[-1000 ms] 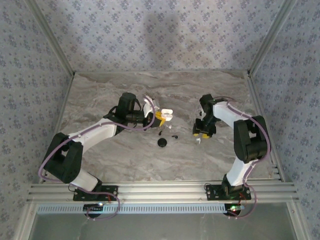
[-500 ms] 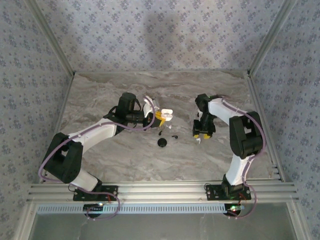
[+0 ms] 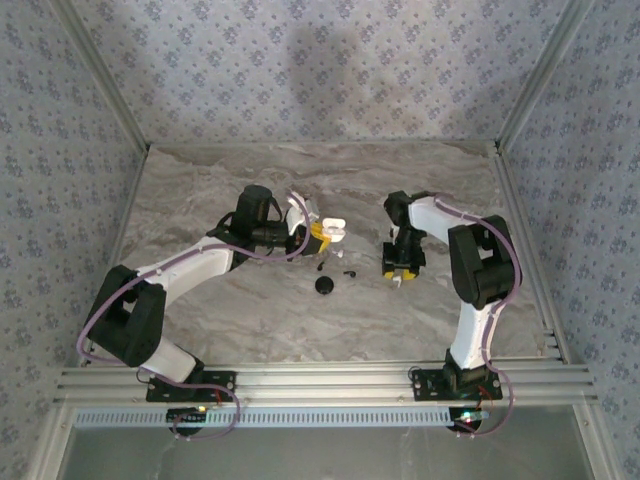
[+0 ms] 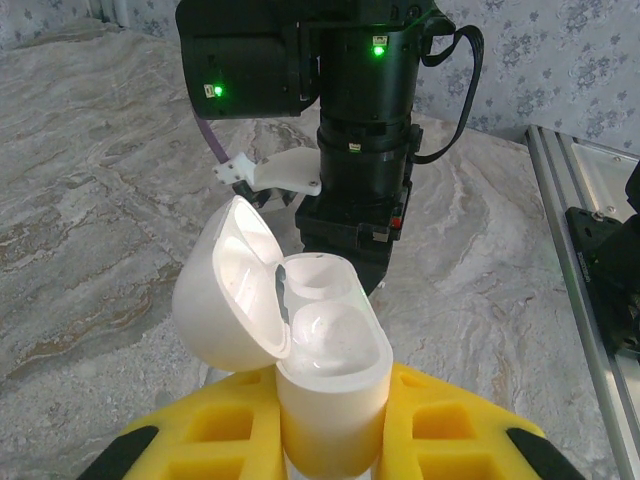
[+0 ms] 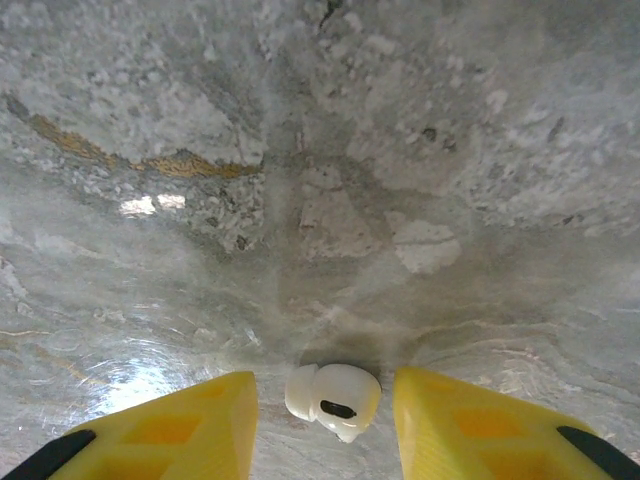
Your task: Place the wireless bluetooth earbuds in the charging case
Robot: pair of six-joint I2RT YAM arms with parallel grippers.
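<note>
The white charging case (image 4: 330, 370) stands upright with its lid (image 4: 228, 290) flipped open and both wells empty. My left gripper (image 4: 330, 445) is shut on its lower body, and the pair sits near the centre as the case (image 3: 333, 228) and left gripper (image 3: 318, 235). One white earbud (image 5: 333, 398) lies on the marble between the yellow fingers (image 5: 190, 420) of my right gripper (image 5: 325, 405), which is open with a gap on each side of the bud. From above, the right gripper (image 3: 397, 272) points down at the table, right of centre.
A black round disc (image 3: 325, 286) and two tiny black pieces (image 3: 320, 268) (image 3: 349, 272) lie on the marble table (image 3: 250, 320) between the grippers; they are too small to identify. The right arm's black wrist (image 4: 360, 130) stands just beyond the case.
The right arm has swung its elbow inward and its gripper has slid a little to the left. The left arm and the case have stayed still.
</note>
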